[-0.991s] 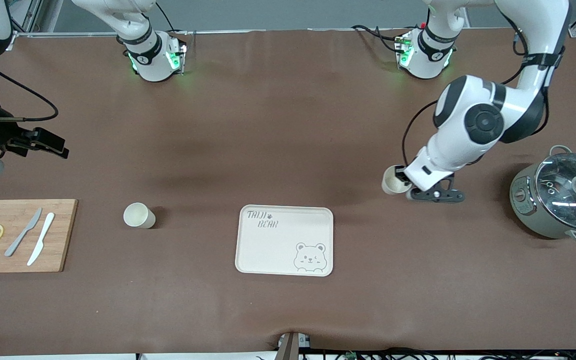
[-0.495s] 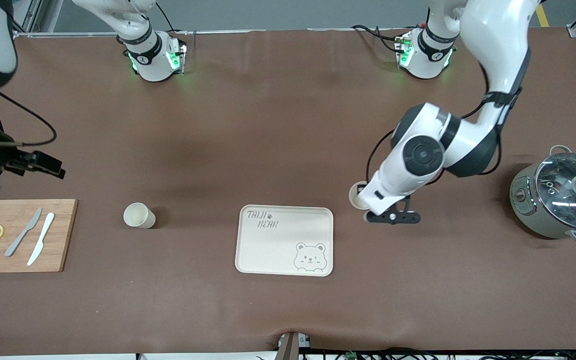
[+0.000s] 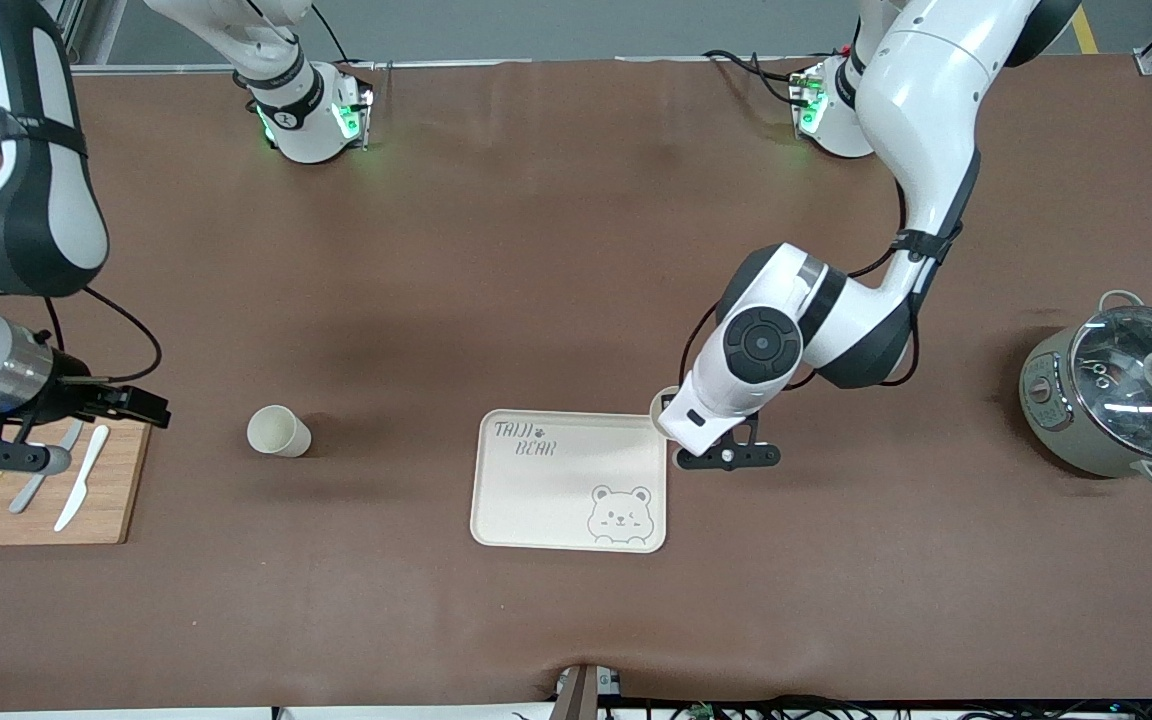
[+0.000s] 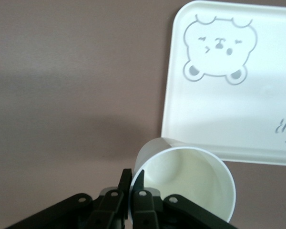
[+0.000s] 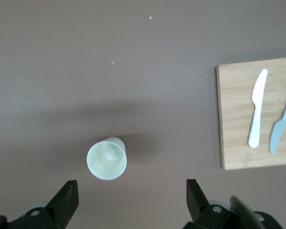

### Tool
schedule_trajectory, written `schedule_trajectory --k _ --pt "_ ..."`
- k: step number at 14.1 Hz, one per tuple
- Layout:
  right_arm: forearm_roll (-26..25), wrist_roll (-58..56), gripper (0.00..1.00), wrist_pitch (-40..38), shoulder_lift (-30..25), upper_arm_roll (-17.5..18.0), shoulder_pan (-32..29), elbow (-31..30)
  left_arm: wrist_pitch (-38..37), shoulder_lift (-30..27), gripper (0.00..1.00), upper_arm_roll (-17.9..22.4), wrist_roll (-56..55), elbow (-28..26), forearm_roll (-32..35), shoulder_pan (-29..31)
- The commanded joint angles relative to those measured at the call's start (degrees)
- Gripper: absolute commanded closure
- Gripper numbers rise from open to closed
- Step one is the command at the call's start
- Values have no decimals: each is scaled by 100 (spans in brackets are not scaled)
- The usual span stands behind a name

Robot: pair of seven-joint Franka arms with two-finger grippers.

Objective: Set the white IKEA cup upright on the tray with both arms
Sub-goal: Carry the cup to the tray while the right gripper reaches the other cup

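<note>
A brown bench [image 3: 536,250] carries everything. Over the cutting board [image 3: 106,500] the right end effector [image 5: 128,202] hangs spread wide and empty; a second cup [image 3: 278,432] stands upright nearby. At the cream tray [image 3: 536,490] corner, the left end effector [image 4: 132,191] pinches the white cup's [image 4: 183,183] rim, mouth up, likely so it lands upright.

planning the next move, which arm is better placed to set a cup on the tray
Left. The left gripper already pinches a white cup by its rim at the tray's edge. The right gripper, open, hangs above the cutting board.
</note>
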Motion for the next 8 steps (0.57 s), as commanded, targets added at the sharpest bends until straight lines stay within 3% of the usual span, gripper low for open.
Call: schedule_trajectory --k 1,8 --pt "-69 27 0 467 104 45 -24 -217 253 211 100 81 -368 212 116 -235" --pt "-78 18 0 1847 183 45 -15 -1166 1001 501 100 90 -729 195 124 -464"
